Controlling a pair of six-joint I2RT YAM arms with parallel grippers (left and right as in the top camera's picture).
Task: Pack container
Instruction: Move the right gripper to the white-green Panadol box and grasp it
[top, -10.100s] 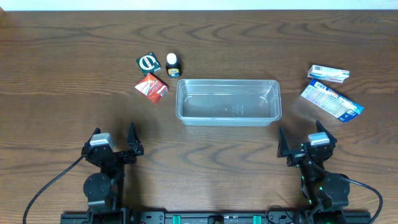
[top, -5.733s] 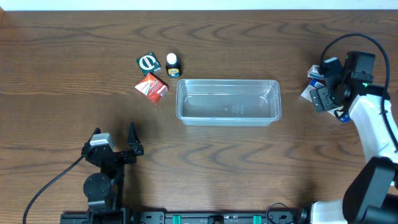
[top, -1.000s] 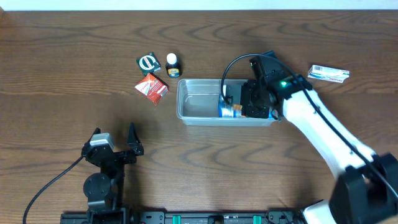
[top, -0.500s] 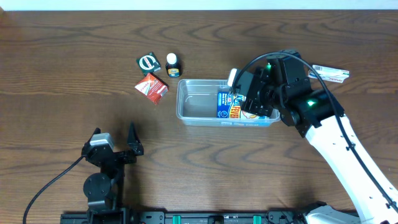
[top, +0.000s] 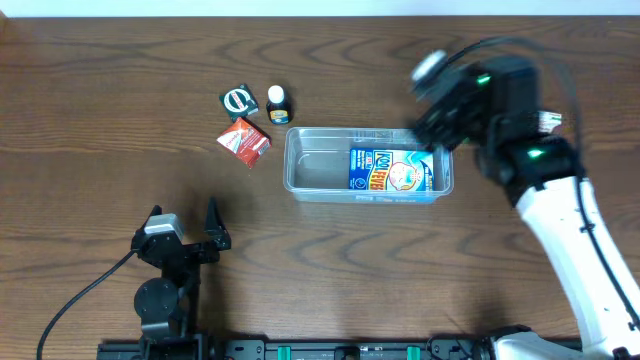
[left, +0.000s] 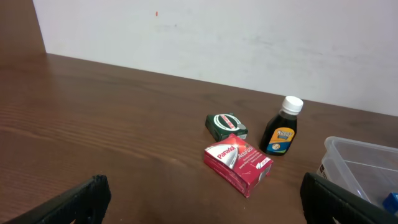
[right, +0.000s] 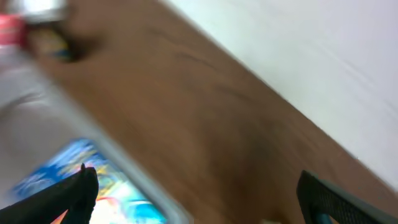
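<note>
L gripper (top: 184, 215) sits well to the near-left of the container (top: 315, 165), jaws apart, empty; idle, I'd say. Green tin (top: 236, 101), bottle (top: 278, 104) & red pkt (top: 244, 140) lie just off its far-left corner, not yet packed. Container is open side up, long axis L–R. Blue pkt (top: 392, 170) lies flat in its right half, lengthwise, prob. to leave room. R gripper (right: 198, 177) is over its far-right corner, jaws spread, nothing held.

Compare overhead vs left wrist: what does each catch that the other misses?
Overhead only: the whole container, the blue packet lying flat in its right half, the right arm above its right end. Left wrist only: the bottle in side profile, standing upright. Both: green packet, red packet, bottle, the container's left end.
</note>
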